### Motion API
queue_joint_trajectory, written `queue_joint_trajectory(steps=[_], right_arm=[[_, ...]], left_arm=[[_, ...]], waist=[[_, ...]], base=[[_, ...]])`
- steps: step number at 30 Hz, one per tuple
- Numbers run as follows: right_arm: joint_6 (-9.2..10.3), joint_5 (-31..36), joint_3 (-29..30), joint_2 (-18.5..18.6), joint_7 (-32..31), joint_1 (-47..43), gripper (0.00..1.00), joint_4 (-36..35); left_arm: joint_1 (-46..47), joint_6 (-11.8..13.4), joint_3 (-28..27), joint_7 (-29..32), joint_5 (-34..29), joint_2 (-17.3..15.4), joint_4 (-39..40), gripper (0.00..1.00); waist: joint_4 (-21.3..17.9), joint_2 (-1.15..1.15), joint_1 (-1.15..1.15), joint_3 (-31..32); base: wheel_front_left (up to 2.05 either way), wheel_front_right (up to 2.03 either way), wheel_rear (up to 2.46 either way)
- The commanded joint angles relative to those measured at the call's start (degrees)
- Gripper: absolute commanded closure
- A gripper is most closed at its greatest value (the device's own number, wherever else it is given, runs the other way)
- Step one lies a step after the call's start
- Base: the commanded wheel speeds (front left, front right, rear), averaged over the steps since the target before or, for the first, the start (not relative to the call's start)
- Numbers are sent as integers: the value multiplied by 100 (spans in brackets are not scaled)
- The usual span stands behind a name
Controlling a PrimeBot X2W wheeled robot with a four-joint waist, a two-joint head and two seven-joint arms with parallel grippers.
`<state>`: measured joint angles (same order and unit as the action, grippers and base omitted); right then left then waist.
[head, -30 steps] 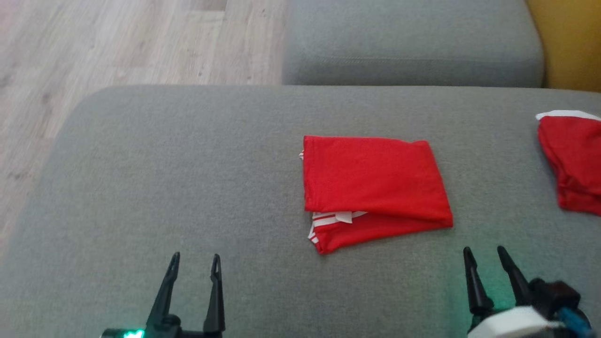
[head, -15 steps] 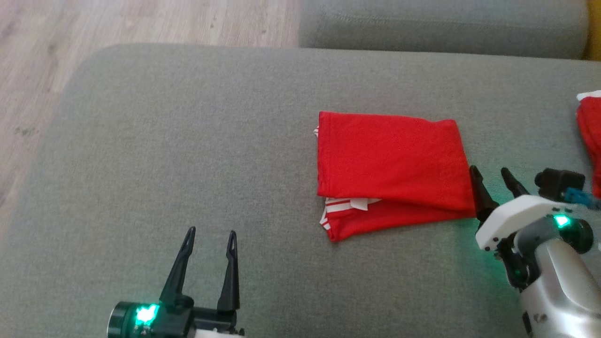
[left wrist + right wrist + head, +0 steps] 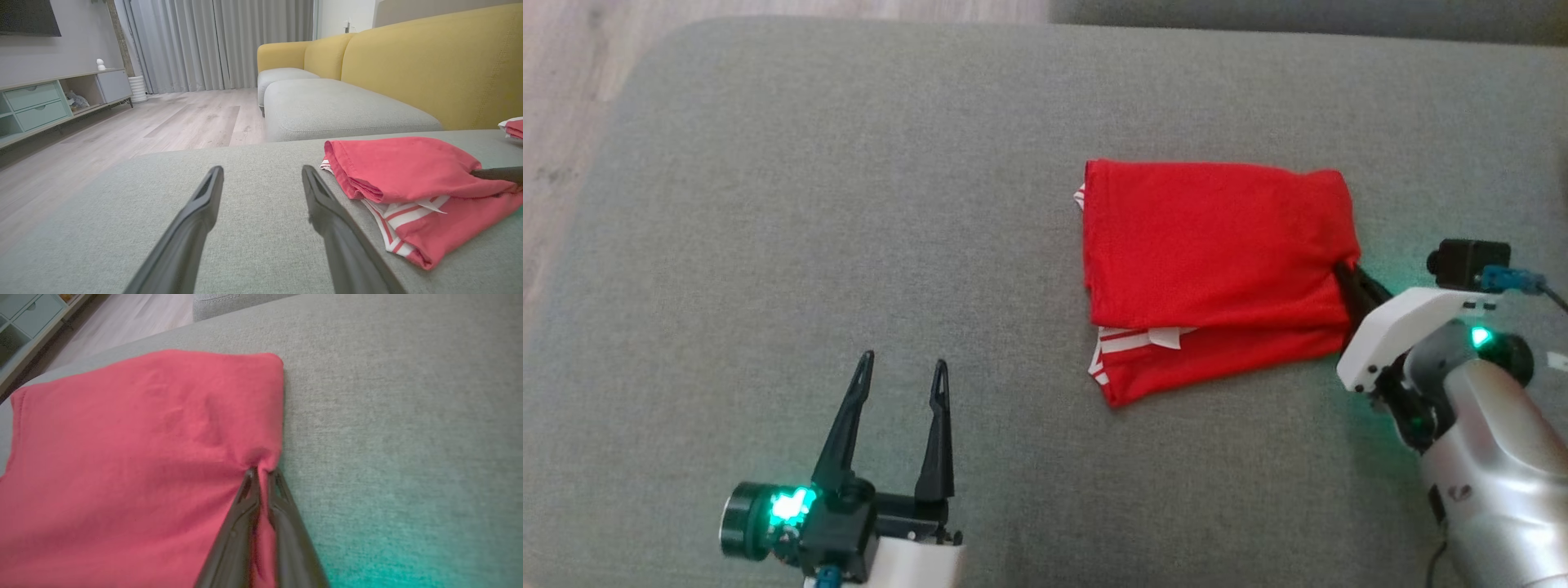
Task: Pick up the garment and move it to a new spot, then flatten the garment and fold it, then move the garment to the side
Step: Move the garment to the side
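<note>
While the left gripper is staying parted and idle over the near-left part of the grey cushion, you are seeing the one change of the last second on the other arm. The right gripper, which was standing wide at the cushion's near edge, is now pinching together on the right-hand fold of the red garment. Cloth is bunching into a small pucker between its tips.

The garment is lying folded and flat on the cushion, right of the cushion's middle, with a white-striped hem peeking out underneath. It is not yet lifting.

Judgement: the folding is looking done, so you are entering the last step, the move to the side.

Watch point: the pinch may be catching only the upper layers, so the fold could be opening as you are dragging it.
</note>
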<state>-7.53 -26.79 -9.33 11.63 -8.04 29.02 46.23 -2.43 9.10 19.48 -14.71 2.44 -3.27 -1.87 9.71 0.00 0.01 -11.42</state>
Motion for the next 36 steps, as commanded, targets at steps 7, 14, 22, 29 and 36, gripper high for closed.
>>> queue_joint_trajectory(steps=[7, 14, 22, 29, 36], right_arm=[[4, 47, -278, 725, 392, 700, 100, -319], [4, -48, -117, 1549, 306, 1312, 100, -971], [4, -2, 523, 2335, 105, 1404, 100, -1537], [4, 580, 1462, 2437, 135, 1309, 0, -1803], [4, 1482, 1885, 1425, 942, 561, 0, -2236]], left_arm=[[416, 67, -175, -29, -100, 39, 245, 0], [835, 87, -108, -29, -242, 31, 363, 0], [1300, 100, -152, -29, -328, -160, 456, 0], [1545, 103, -151, -29, -292, -250, 520, 0], [1546, -115, -143, -29, 116, -130, 490, 0]], waist=[[-401, 0, -1, -524], [-941, 0, -1, -1091], [-1444, 0, -1, -1475], [-1616, 0, -1, -1713], [-1321, 0, -1, -1423]], base=[[0, 0, 0], [0, 0, 0], [0, 0, 0], [0, 0, 0], [0, 0, 0]])
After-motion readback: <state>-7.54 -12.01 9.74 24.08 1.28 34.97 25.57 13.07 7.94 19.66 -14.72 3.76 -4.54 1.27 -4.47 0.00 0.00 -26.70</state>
